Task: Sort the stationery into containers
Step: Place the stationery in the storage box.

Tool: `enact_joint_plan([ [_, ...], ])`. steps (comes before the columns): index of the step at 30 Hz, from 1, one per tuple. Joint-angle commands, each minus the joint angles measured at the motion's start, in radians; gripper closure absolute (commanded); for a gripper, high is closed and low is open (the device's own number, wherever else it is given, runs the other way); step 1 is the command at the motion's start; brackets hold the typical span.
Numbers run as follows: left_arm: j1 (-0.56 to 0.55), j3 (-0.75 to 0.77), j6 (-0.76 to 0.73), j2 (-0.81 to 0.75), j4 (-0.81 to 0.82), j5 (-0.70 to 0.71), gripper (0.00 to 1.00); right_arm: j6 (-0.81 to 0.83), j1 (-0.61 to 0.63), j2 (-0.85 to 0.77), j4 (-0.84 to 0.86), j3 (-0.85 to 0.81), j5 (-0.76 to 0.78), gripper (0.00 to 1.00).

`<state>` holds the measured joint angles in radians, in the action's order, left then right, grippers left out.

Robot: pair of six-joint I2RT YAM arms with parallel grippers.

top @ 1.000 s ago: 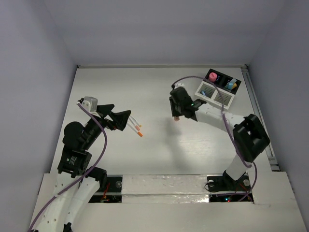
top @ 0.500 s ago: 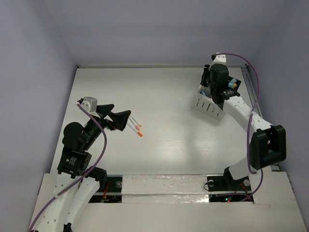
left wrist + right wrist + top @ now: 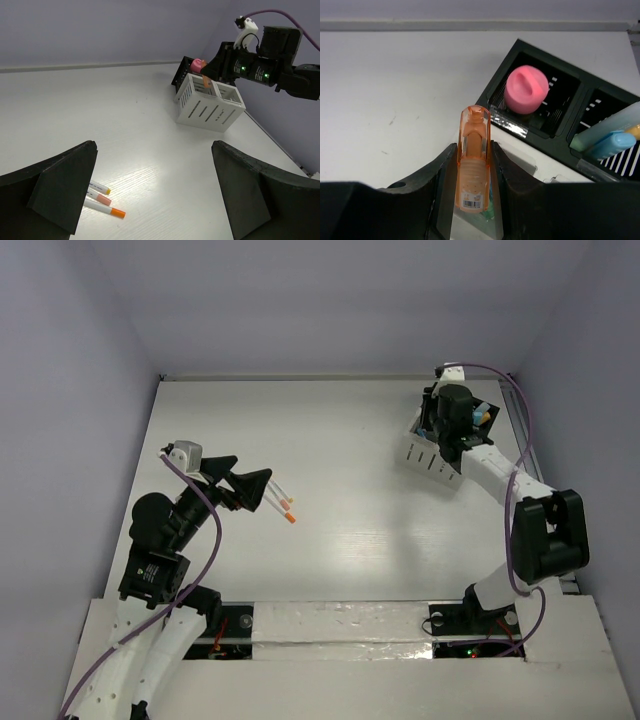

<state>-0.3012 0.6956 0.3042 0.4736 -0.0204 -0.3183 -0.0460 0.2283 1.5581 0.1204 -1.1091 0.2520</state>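
Although the overhead view hides it, the right wrist view shows the right gripper (image 3: 472,167) clamped on an orange capsule (image 3: 474,145); the left gripper (image 3: 154,150) stands wide apart.

I read even, diffuse overhead light on the white worktop (image 3: 330,430); shadows are soft and faint. In the left wrist view a bright glare patch lies on the worktop, and the near fingers (image 3: 250,195) render as dark, featureless silhouettes. All views are sharp.
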Motion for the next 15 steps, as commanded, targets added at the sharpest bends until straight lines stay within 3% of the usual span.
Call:
enact_joint_plan([
  [1,-0.004,0.001,-0.002,-0.003,0.033,-0.013,0.01,0.012,-0.001,0.003,0.068,0.012,0.010,0.67],
  [7,-0.004,0.002,-0.001,-0.006,0.034,-0.013,0.01,0.006,-0.001,-0.003,0.047,0.022,0.029,0.63],
  [13,-0.004,0.002,0.000,-0.006,0.033,-0.013,0.01,-0.017,-0.001,-0.024,0.044,0.038,0.032,0.41],
  [15,-0.004,0.002,-0.002,-0.006,0.034,-0.013,0.01,-0.018,-0.001,-0.035,0.041,0.038,0.026,0.40],
])
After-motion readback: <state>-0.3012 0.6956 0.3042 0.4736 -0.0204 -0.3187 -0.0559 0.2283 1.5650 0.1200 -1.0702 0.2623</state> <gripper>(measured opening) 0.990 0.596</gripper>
